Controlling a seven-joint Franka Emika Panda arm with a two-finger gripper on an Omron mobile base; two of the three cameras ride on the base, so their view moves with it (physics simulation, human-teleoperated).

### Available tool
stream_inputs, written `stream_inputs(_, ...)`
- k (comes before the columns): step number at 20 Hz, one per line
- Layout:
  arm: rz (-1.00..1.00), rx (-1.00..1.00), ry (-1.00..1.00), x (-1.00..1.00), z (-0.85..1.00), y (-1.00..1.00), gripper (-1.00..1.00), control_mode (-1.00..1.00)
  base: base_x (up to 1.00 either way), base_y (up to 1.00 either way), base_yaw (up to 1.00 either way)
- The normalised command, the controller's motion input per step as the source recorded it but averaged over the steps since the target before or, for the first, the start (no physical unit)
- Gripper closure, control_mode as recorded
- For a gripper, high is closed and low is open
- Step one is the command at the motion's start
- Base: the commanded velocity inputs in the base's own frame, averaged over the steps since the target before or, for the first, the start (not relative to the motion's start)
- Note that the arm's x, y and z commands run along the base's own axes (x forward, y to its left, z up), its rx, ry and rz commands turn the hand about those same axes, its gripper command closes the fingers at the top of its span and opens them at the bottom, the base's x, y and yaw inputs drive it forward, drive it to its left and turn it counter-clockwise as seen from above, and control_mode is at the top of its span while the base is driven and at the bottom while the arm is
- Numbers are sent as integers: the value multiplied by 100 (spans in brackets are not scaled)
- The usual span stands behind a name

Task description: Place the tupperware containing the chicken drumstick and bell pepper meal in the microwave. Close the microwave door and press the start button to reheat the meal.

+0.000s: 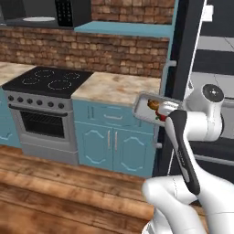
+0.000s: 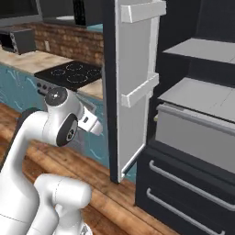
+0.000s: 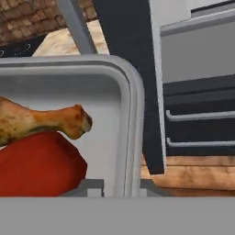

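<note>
The tupperware point(image 3: 120, 87), a grey tray with a rounded rim, holds a browned chicken drumstick point(image 3: 41, 120) lying beside a red bell pepper point(image 3: 39, 167). My gripper point(image 3: 123, 188) is shut on the tray's near rim, one fingertip on each side of it. In the left base view the tupperware point(image 1: 145, 104) hangs in the air in front of the counter's right end, beside the fridge. The microwave point(image 1: 45, 13) sits high at the far left, its cavity open with the white turntable plate point(image 1: 39, 19) showing. What looks like the microwave door point(image 2: 18, 10) is swung out to its left.
A black stove point(image 1: 45, 80) stands below the microwave, with a marbled counter point(image 1: 116, 87) over teal cabinets to its right. The tall fridge door point(image 2: 133, 82) stands open close to my arm, with grey shelves and drawers point(image 2: 197, 133) behind it. A toaster oven point(image 2: 18, 39) sits far left.
</note>
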Motion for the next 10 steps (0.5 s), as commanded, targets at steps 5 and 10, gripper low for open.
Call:
stream_inputs(5, 0, 0, 0, 0, 0, 0, 100, 100, 27, 86, 41)
stream_inputs(10, 0, 0, 0, 0, 0, 0, 100, 100, 67, 69, 11)
